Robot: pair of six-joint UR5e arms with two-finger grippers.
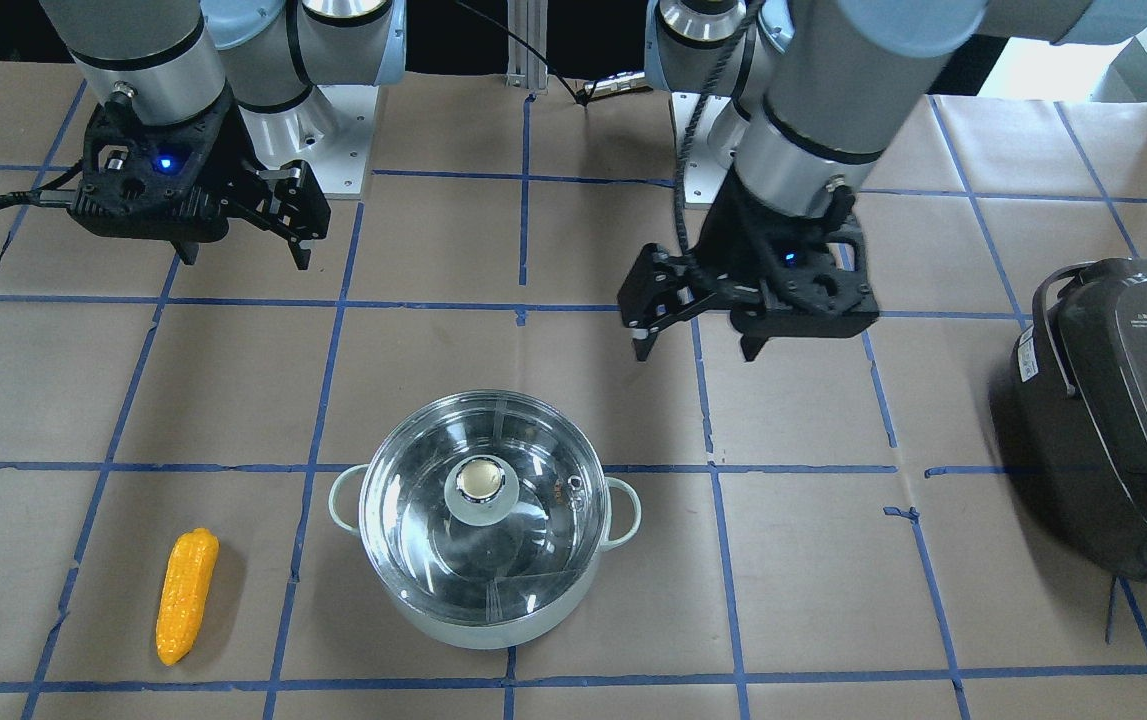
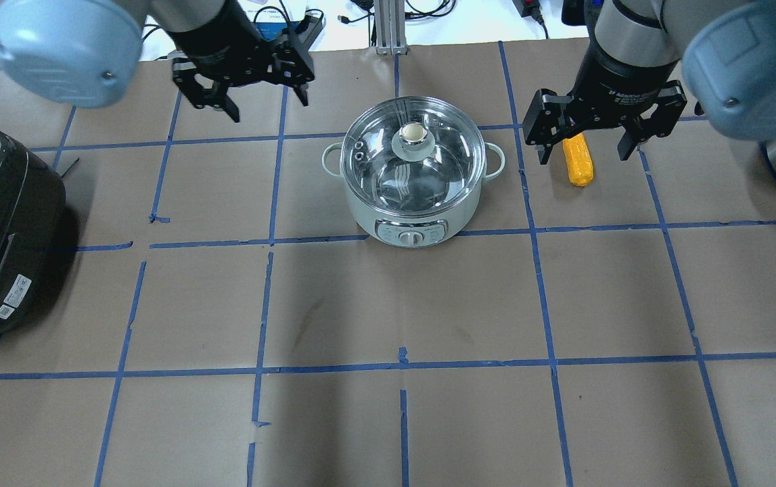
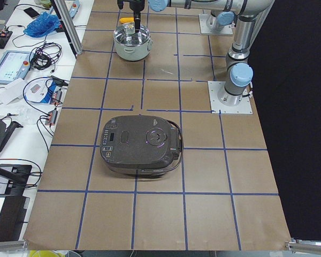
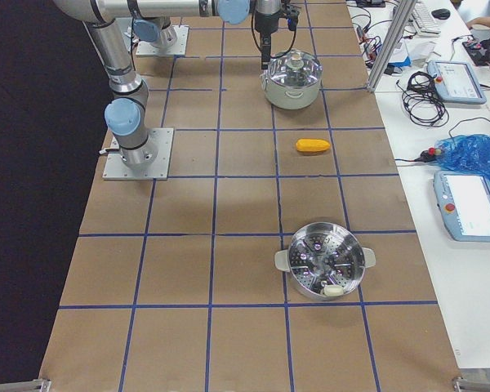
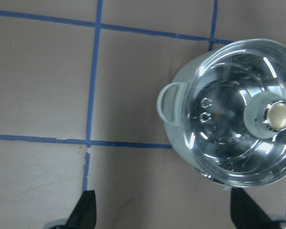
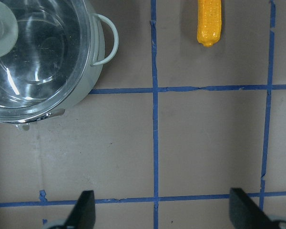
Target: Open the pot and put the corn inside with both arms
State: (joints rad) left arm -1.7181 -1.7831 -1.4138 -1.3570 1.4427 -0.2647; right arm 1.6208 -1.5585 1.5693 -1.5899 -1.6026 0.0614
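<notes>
Corn [image 1: 186, 596] lies on the paper [image 1: 833, 580], well apart from the pot [image 1: 493, 632] on its right-arm side. The glass lid [image 1: 533, 450] sits on the pot. I see the right gripper [image 2: 584, 157] hovering with fingers spread, empty, then the left gripper [image 2: 269, 108] likewise, rice cooker [image 1: 1113, 420] beyond.

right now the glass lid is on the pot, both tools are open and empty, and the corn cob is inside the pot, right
No: the corn cob lies on the table beside the pot, not inside it; the exterior front-facing view shows this. The glass lid is on, and the left tool and right tool are open and empty.
</notes>
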